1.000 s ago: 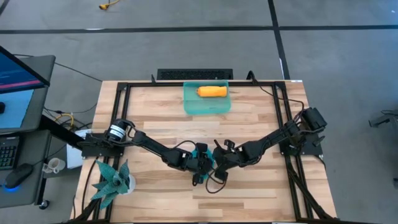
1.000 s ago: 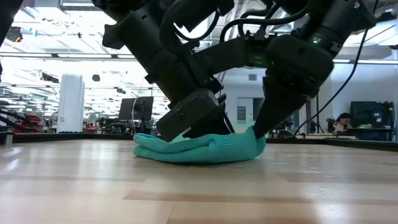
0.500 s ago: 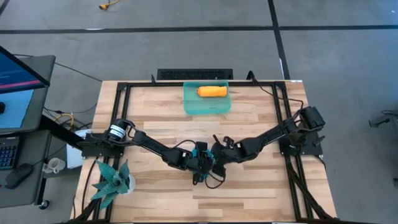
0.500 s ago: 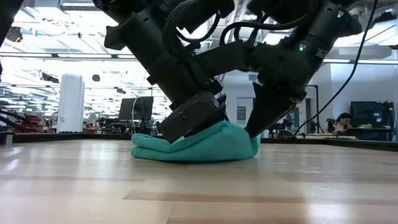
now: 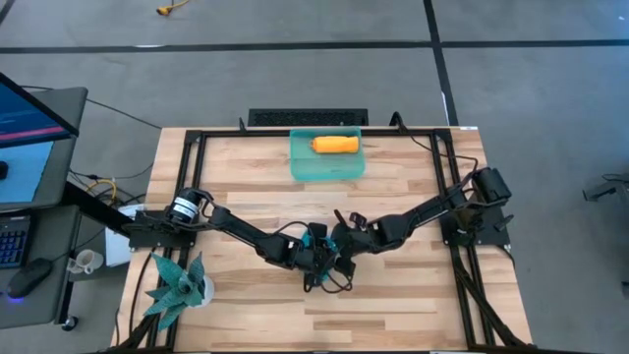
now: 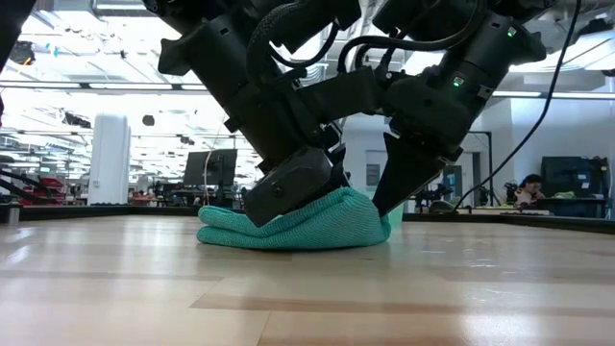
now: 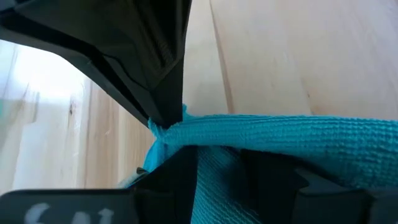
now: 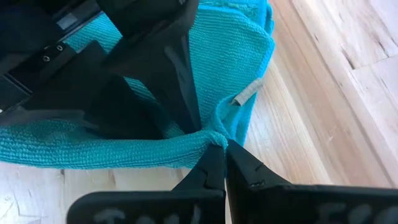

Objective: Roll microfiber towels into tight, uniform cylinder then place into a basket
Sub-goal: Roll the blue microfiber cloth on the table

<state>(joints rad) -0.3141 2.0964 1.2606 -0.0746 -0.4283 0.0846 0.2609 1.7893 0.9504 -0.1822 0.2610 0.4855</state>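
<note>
At lower centre of the high view, the right end effector (image 8: 217,146), fingers pinched on the teal towel's (image 6: 307,223) edge, should keep it taut while the left end effector (image 7: 177,134), partly open, grips the fold on the desk (image 5: 393,305). At upper centre, the orange towel (image 5: 335,145) lies rolled in the basket (image 5: 300,167).

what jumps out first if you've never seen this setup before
Both dark arms meet at the middle of the wooden table, crowded over a soft teal-blue microfiber towel bunched into a low hump. The right end effector is pinched shut on its edge; the left end effector grips it too. At the far edge, a rolled bright orange towel lies in the translucent sea-green plastic basket.
</note>
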